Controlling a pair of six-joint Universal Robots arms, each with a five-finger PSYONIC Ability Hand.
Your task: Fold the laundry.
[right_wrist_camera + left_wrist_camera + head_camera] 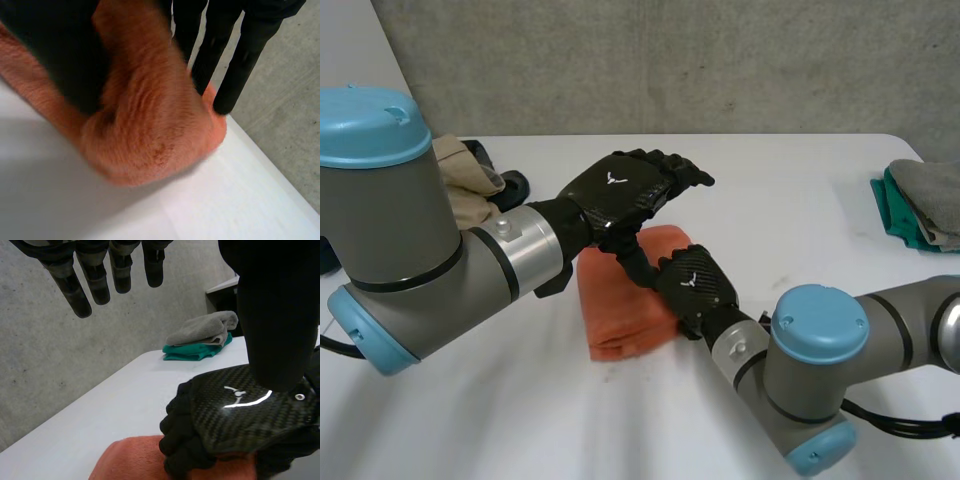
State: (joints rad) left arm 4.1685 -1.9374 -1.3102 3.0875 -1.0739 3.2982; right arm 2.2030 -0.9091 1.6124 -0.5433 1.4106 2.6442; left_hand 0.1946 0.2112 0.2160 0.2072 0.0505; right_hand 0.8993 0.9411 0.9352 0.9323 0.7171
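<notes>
A folded orange cloth (620, 315) lies on the white table (780, 190) in front of me. My right hand (695, 285) sits on its right edge. Its curled fingers (180, 440) dig into the cloth (127, 462). In the right wrist view the cloth (150, 125) bulges between the thumb and the fingers (225, 75), pinched. My left hand (615, 190) hovers above the far side of the cloth, just over the right hand (240, 405), touching nothing. Its fingers (95, 280) hang straight.
A stack of folded grey and green cloths (920, 205) sits at the table's right edge, also seen past the left hand as the stack (202, 337). A beige cloth (460, 170) and a dark object lie behind my left arm. A grey wall backs the table.
</notes>
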